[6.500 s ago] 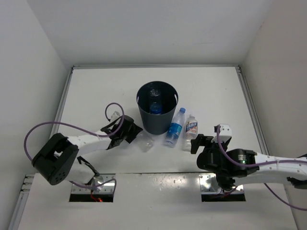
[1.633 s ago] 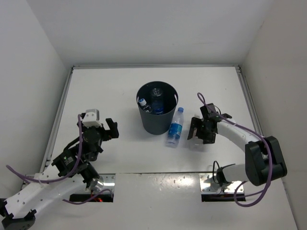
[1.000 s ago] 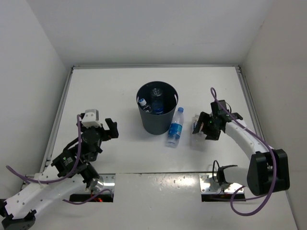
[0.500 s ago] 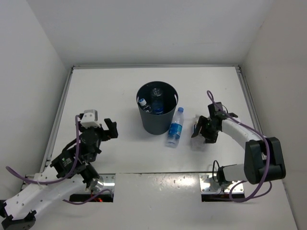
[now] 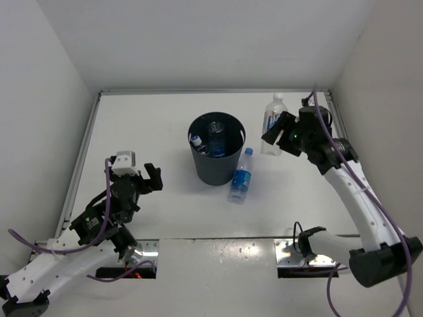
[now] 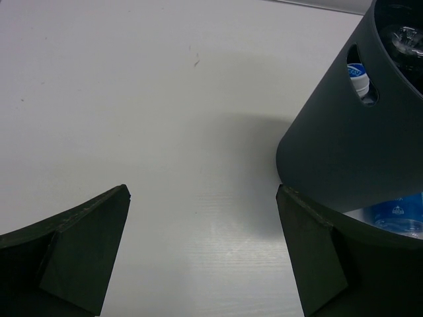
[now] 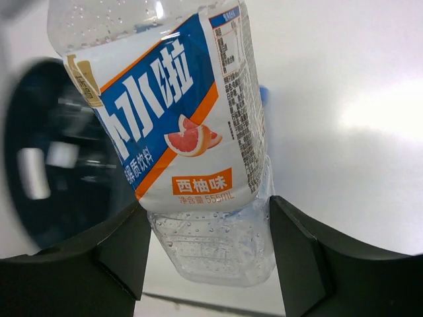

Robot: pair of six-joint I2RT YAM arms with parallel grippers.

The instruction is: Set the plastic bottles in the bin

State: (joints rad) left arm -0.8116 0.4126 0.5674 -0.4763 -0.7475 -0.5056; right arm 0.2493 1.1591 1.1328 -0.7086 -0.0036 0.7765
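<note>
1. Two arms showed in the top view. The right gripper (image 5: 280, 129) was at the far right of the table (image 5: 145, 125), its fingers clamped on the white-blue labelled bottle (image 5: 271, 121). That bottle was right of the bin (image 5: 213, 173) and apart from it.
2. Inside the bin lay a white-capped bottle (image 5: 196, 140) at the left and a blue-banded bottle (image 5: 215, 145) near the middle.
3. Another blue-labelled bottle (image 5: 240, 176) lay on the table, touching the bin's near right side, its cap pointing far.
4. The left gripper (image 5: 154, 178) was near and left of the bin, well apart from it, with its fingers spread and nothing between them.
5. From the left wrist, the left gripper (image 6: 201, 193) showed both dark fingers (image 6: 79, 251) wide apart over bare table (image 6: 132, 92). The bin (image 6: 330, 139) filled the right side, and the white-capped bottle (image 6: 359, 74) showed through a rim notch. The blue-labelled bottle (image 6: 396, 212) showed at the bin's foot.
6. From the right wrist, the right gripper (image 7: 208, 206) pressed on the clear lower body of the white-blue labelled bottle (image 7: 172, 125), one finger (image 7: 106, 254) on each side. The label carried blue and orange bands and a grapefruit slice. The bin (image 7: 53, 158) was a dark blur at the left.
</note>
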